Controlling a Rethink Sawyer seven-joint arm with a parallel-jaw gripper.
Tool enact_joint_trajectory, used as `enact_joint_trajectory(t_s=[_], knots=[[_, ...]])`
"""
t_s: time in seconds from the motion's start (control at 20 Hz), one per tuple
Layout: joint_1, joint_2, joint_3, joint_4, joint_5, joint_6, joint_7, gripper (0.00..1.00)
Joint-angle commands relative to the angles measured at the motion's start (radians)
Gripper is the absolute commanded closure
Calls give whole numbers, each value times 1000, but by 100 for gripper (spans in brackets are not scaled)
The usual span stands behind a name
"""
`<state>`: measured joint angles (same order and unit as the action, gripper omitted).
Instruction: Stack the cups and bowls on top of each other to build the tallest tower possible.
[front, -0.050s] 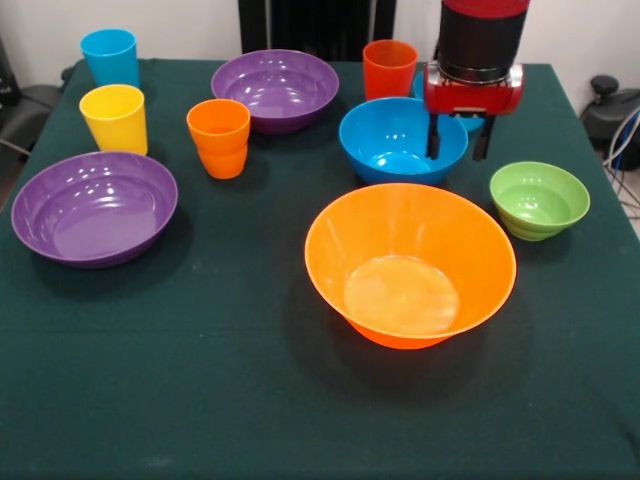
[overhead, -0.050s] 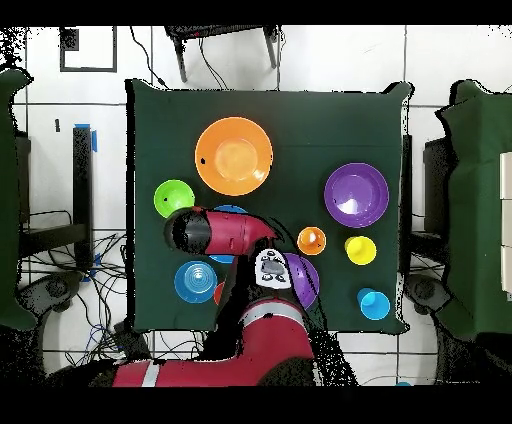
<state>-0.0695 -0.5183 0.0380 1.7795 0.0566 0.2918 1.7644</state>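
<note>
Gripper (front, -0.050s: 459, 140) hanging over blue bowl's (front, -0.050s: 395, 140) rim, fingers (front, -0.050s: 434, 137) spread, grasping nothing; orange bowl (front, -0.050s: 410, 262) sitting mid-table (front, -0.050s: 200, 400); green bowl (front, -0.050s: 539, 199) nearing table's edge.

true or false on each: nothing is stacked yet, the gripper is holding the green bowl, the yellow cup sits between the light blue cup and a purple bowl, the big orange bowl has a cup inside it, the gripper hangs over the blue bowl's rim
1. Nothing is stacked yet. True: every cup and bowl stands alone on the table.
2. The gripper is holding the green bowl. False: its fingers are apart and empty, and the green bowl sits off to the side.
3. The yellow cup sits between the light blue cup and a purple bowl. True.
4. The large orange bowl has a cup inside it. False: it is empty.
5. The gripper hangs over the blue bowl's rim. True, as the front view shows it.
</note>
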Motion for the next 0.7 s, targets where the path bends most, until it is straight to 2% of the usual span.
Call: enact_joint_trajectory(t_s=[0.05,0.7], knots=[[19,64,41,-25,-68,-97,92,0],[21,64,39,-52,-57,-53,75,0]])
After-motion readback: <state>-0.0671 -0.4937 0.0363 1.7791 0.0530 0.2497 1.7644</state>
